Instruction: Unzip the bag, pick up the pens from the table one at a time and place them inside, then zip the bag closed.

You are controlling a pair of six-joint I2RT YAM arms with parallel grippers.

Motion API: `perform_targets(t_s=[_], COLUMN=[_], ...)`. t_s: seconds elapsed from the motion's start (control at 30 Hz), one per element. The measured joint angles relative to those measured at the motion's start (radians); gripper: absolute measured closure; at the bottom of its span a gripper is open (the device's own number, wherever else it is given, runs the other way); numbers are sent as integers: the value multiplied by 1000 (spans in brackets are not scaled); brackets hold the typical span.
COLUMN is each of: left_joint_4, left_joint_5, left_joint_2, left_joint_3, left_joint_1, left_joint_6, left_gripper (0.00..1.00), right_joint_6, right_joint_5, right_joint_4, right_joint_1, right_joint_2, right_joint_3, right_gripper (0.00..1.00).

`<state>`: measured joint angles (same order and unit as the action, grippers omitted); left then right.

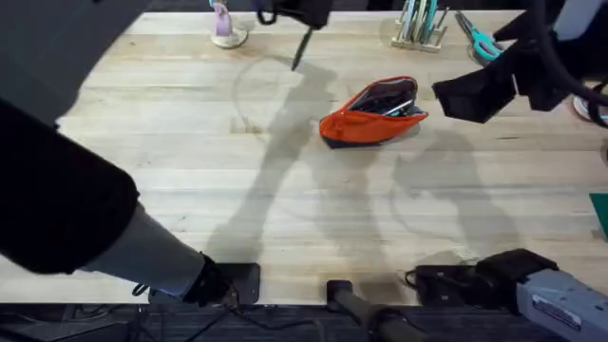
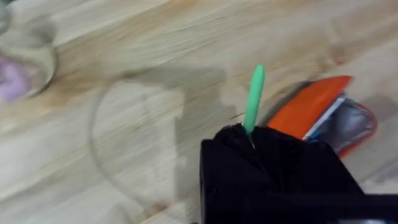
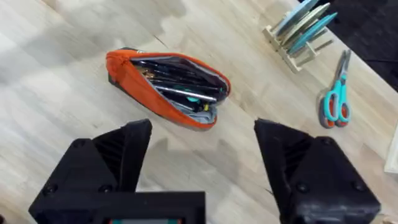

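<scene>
Lying unzipped mid-bench (image 1: 190, 180), the orange bag (image 1: 370, 116) runs lengthwise left to right, tilted slightly. Left fingers (image 2: 249, 134) grasp the green pen (image 2: 254, 98), seemingly pointing toward the bench. Right fingers (image 3: 202, 162) are spread, to the right of the bag.

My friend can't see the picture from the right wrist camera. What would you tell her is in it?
An open orange pouch lies on a light wooden table, with pens and other things inside. The right gripper hangs beside it, black fingers wide apart. Beyond are teal scissors and a wooden stand of pale plates.
</scene>
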<state>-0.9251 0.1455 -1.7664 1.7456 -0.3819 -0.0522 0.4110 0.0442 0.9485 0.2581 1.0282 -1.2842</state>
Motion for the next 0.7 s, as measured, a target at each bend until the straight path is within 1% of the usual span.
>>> perform_targets(t_s=[0.13,0.33,0.5,0.7], left_joint_4=[21,76,113,117], left_joint_5=[16,23,24,24], left_joint_2=[0,0,0,0], left_joint_3=[21,23,23,23], left_joint_1=[-77,-168,-211,-253], left_joint_6=[23,38,43,64], left_gripper=[959,959,959,959], right_joint_6=[0,0,0,0], right_joint_5=[-35,-60,-67,-67], right_joint_4=[10,25,28,63], right_joint_1=[0,0,0,0], right_joint_2=[-10,-61,-139,-239], right_joint_3=[0,1,1,1], right_gripper=[4,3,4,4])
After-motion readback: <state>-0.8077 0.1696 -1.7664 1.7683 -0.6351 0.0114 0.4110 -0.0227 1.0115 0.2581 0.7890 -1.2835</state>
